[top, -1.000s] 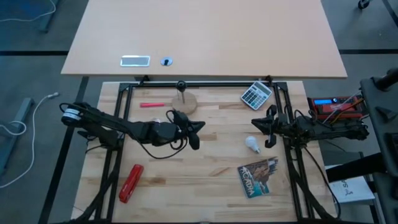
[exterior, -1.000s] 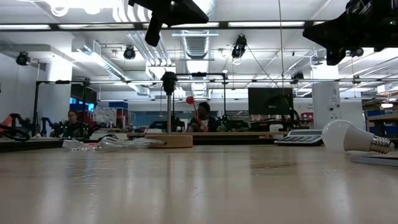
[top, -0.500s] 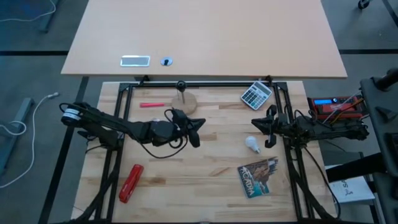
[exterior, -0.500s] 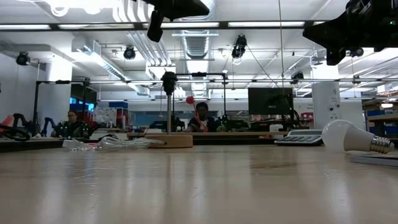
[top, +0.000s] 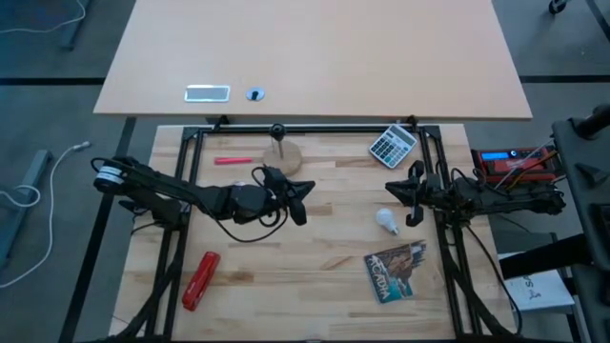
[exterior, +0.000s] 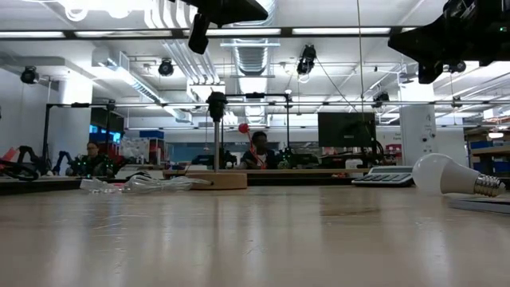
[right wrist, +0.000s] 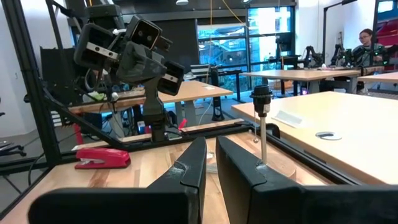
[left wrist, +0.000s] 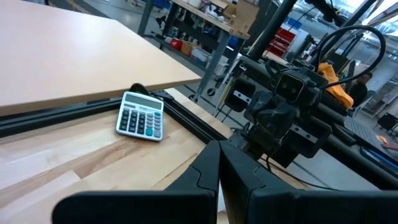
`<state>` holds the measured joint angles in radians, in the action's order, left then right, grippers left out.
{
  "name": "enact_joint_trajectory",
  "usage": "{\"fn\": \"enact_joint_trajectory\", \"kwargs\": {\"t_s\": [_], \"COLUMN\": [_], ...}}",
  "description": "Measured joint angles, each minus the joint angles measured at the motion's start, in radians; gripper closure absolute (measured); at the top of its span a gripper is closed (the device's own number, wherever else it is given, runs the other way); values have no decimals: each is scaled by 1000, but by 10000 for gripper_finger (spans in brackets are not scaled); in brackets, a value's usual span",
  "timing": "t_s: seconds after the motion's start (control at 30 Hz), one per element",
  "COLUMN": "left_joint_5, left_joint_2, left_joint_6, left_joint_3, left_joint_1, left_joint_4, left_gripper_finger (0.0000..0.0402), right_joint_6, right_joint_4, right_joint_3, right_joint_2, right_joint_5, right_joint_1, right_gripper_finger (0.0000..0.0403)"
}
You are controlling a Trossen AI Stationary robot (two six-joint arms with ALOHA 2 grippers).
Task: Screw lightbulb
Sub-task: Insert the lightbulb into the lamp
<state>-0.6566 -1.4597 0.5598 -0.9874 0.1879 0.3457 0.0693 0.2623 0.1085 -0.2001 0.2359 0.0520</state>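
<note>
— Where are your hands right now?

— My left gripper [top: 301, 200] hangs above the middle of the wooden table [top: 315, 276], just in front of the wooden disc [top: 282, 155] that carries the black upright socket [exterior: 217, 104]. My fingers [left wrist: 205, 171] there are pressed flat together, with nothing between them. My right gripper [top: 414, 193] is at the table's right edge, raised off the surface. Those fingers [right wrist: 239, 165] stand almost together with only a thin slit between them, and they hold nothing either.

— And the lightbulb?

— The lightbulb [top: 386, 221] lies on its side on the table, on the right half, just beside my right gripper and below it, not touched by it. From table height I see its white head and its silvery screw base [exterior: 488, 186] pointing toward the right. It is well apart from the socket and from my left gripper.

— What else is on the table?

— A calculator [top: 393, 145] sits near the far right corner, tilted. A printed booklet [top: 396, 271] lies just in front of the bulb. A red stapler [top: 200, 279] rests toward the near left, and a red pen [top: 233, 160] lies beside the disc on its left. A clear plastic wrapper [exterior: 131, 184] lies near the disc too.

— Anyone around?

— People sit at benches in the room beyond the table [exterior: 258, 151].
</note>
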Motion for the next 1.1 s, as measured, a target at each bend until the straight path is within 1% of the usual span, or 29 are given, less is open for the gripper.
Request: {"fn": "enact_joint_trajectory", "kwargs": {"t_s": [0.17,0.73,0.93,1.0,1.1], "left_joint_5": [-16,-17,-16,7,120], "left_joint_2": [0,0,1,1,1], "left_joint_6": [0,-2,-66,-93,-106], "left_joint_3": [0,0,0,0,0], "left_joint_1": [0,0,0,1,2], "left_joint_4": [-1,-1,-4,-7,-17], "left_gripper_finger": [402,402,402,402,402], "right_joint_6": [0,0,-1,-1,-1], "right_joint_4": [0,0,0,0,0], "right_joint_3": [0,0,0,0,0], "right_joint_2": [0,0,0,0,0], "right_joint_5": [0,0,0,0,0], "right_joint_1": [0,0,0,0,0], "right_gripper_finger": [371,371,371,371,371]}}
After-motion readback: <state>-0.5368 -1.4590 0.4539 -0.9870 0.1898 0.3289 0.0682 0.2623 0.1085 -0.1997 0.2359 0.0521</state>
